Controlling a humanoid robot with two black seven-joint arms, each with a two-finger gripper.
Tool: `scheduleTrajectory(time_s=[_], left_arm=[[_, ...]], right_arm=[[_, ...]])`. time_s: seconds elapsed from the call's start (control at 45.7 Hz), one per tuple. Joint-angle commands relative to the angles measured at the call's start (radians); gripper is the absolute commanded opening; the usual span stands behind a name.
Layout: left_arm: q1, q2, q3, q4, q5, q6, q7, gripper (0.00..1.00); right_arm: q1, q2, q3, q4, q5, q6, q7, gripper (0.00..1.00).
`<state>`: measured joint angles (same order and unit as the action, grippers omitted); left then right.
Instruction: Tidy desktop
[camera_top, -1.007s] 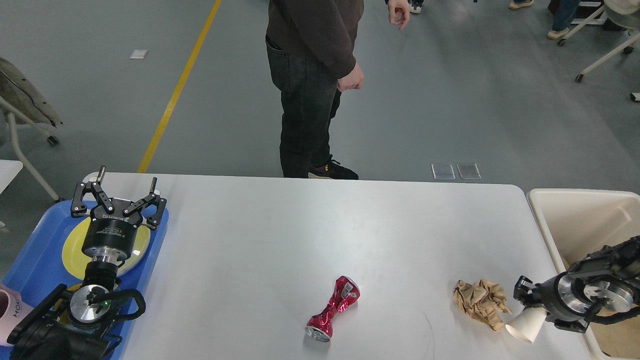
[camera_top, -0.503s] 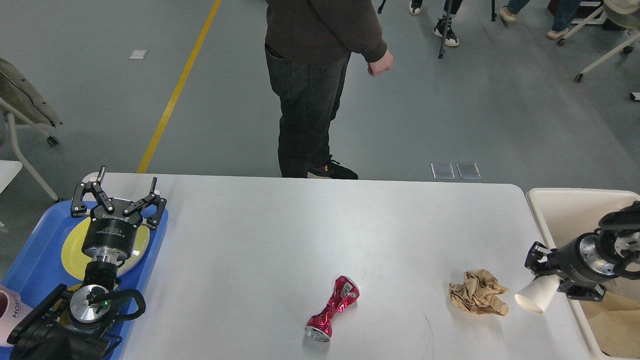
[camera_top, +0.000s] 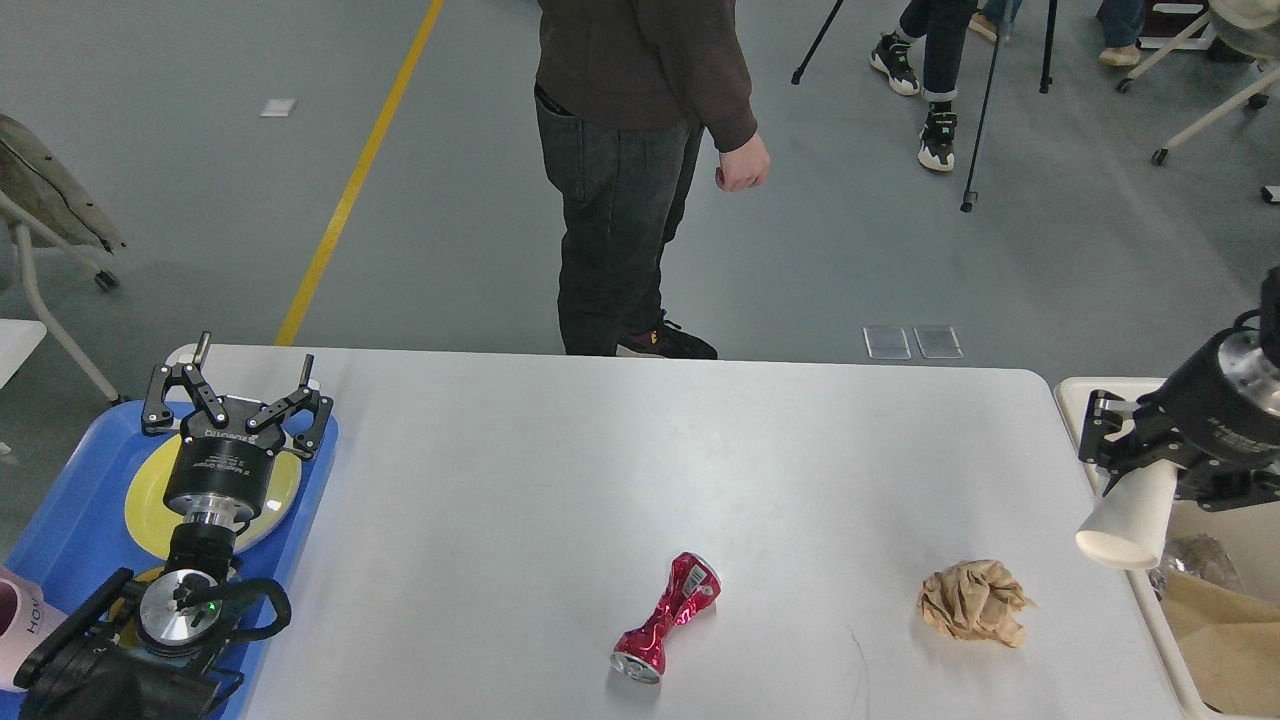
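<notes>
Right gripper (camera_top: 1128, 470) clamped on paper cup (camera_top: 1128, 517), bin (camera_top: 1075, 400) just below fingers. Carry cup fully past rim, then release. Left gripper (camera_top: 237, 400) fingers apart.

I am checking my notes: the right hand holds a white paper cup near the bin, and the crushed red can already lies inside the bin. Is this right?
Not quite. The head view shows the right hand holding the white paper cup near the bin, but the crushed red can lies on the desktop, not inside the bin.

Crushed red can (camera_top: 666, 620) and tan crumpled paper (camera_top: 974, 602) on white desktop (camera_top: 640, 470).
</notes>
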<state>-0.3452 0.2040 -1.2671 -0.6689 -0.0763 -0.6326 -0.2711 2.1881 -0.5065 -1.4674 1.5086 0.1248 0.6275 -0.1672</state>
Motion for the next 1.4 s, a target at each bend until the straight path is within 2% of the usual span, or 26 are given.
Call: scheduleTrajectory(time_s=[0.0, 0.219, 0.416, 0.525, 0.635, 0.854, 1.007, 1.094, 1.116, 1.204, 1.379], left_arm=[[0.000, 0.000, 0.000, 0.000, 0.000, -0.001, 0.000, 0.96], [0.000, 0.000, 0.002, 0.000, 0.000, 0.001, 0.000, 0.96], [0.000, 0.000, 0.002, 0.000, 0.000, 0.001, 0.000, 0.96], [0.000, 0.000, 0.000, 0.000, 0.000, 0.001, 0.000, 0.96], [0.000, 0.000, 0.002, 0.000, 0.000, -0.001, 0.000, 0.96], [0.000, 0.000, 0.000, 0.000, 0.000, 0.001, 0.000, 0.96], [0.002, 0.000, 0.000, 0.000, 0.000, 0.001, 0.000, 0.96], [0.002, 0.000, 0.000, 0.000, 0.000, 0.001, 0.000, 0.96], [0.002, 0.000, 0.000, 0.000, 0.000, 0.001, 0.000, 0.96], [0.002, 0.000, 0.000, 0.000, 0.001, 0.001, 0.000, 0.96], [0.002, 0.000, 0.000, 0.000, 0.000, 0.001, 0.000, 0.96]], right_arm=[[0.133, -0.001, -0.037, 0.035, 0.004, 0.145, 0.002, 0.00], [0.242, -0.015, -0.044, 0.096, 0.004, 0.190, 0.002, 0.00], [0.240, -0.050, -0.077, 0.078, 0.001, 0.169, 0.002, 0.00], [0.211, -0.135, -0.105, 0.018, -0.010, 0.133, 0.000, 0.00], [0.107, -0.256, -0.114, -0.103, -0.017, 0.097, -0.006, 0.00], [-0.189, -0.420, -0.028, -0.389, -0.079, -0.057, -0.009, 0.00], [-0.450, -0.435, 0.099, -0.487, -0.080, -0.169, -0.008, 0.00], [-0.617, -0.412, 0.192, -0.573, -0.079, -0.225, -0.008, 0.00], [-0.731, -0.384, 0.269, -0.626, -0.077, -0.265, -0.008, 0.00], [-0.937, -0.351, 0.399, -0.741, -0.077, -0.330, -0.008, 0.00], [-1.318, -0.187, 0.576, -1.094, -0.063, -0.390, -0.005, 0.00]])
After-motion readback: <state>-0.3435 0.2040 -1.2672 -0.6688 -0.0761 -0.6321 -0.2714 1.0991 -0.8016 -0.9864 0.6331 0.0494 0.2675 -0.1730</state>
